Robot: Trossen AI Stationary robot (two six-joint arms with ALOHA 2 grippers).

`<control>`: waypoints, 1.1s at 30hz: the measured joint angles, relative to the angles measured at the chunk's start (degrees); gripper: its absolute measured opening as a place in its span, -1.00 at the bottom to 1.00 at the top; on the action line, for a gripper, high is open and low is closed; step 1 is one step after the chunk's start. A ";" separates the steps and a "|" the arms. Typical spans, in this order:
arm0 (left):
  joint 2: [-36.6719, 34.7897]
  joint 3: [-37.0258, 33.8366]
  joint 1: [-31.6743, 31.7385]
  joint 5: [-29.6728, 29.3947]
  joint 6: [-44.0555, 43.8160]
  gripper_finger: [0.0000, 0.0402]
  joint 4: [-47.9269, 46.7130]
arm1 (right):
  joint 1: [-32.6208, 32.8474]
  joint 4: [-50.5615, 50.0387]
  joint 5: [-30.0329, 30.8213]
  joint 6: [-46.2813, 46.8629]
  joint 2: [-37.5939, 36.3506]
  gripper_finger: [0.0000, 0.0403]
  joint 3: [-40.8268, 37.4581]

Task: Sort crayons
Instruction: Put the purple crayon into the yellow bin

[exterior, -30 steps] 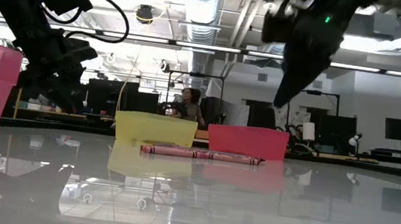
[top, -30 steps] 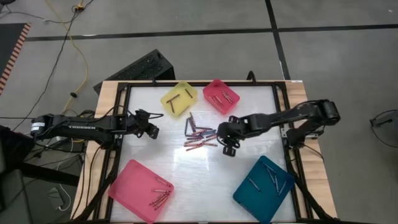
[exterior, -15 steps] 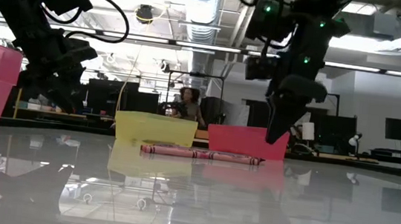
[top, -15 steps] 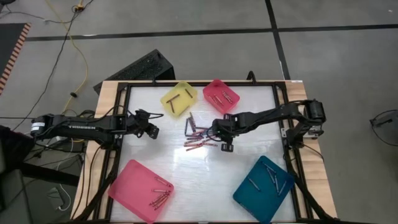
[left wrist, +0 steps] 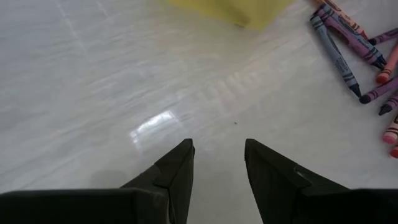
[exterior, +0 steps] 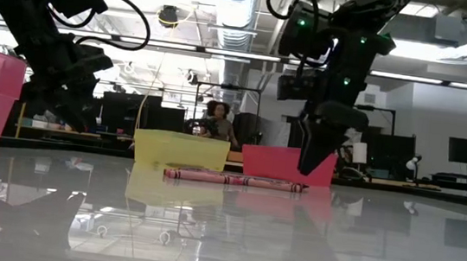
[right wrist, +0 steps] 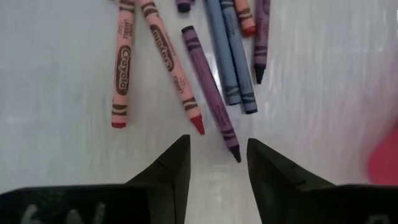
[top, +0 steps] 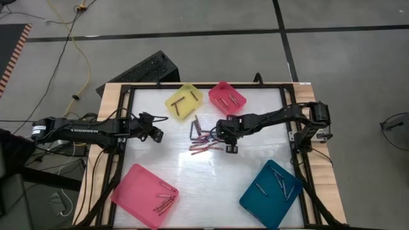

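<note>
Crayons [top: 204,137] — thin red, purple and grey-blue wax sticks — lie piled at the middle of the glossy white table [top: 204,179].
Right gripper [top: 230,146] hangs at the pile's three o'clock edge, its dark fingers [right wrist: 168,171] parted and empty, a purple crayon [right wrist: 210,92] and a red one [right wrist: 170,66] lying just ahead of their tips. Left gripper [top: 157,133] waits toward nine o'clock, well apart from the pile — fingers [left wrist: 174,174] also parted, holding nothing. More sticks rest in the square yellow tray [top: 182,94] at eleven o'clock.
</note>
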 joint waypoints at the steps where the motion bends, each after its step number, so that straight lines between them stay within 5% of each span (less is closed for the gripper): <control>1: 0.00 0.00 0.01 -0.07 0.00 -0.34 0.00 | -0.16 0.00 0.00 -0.74 0.00 -0.25 0.00; 33: 0.01 0.00 0.00 -1.02 0.04 -0.34 0.02 | -2.33 0.77 -0.10 -9.12 1.75 -0.29 0.00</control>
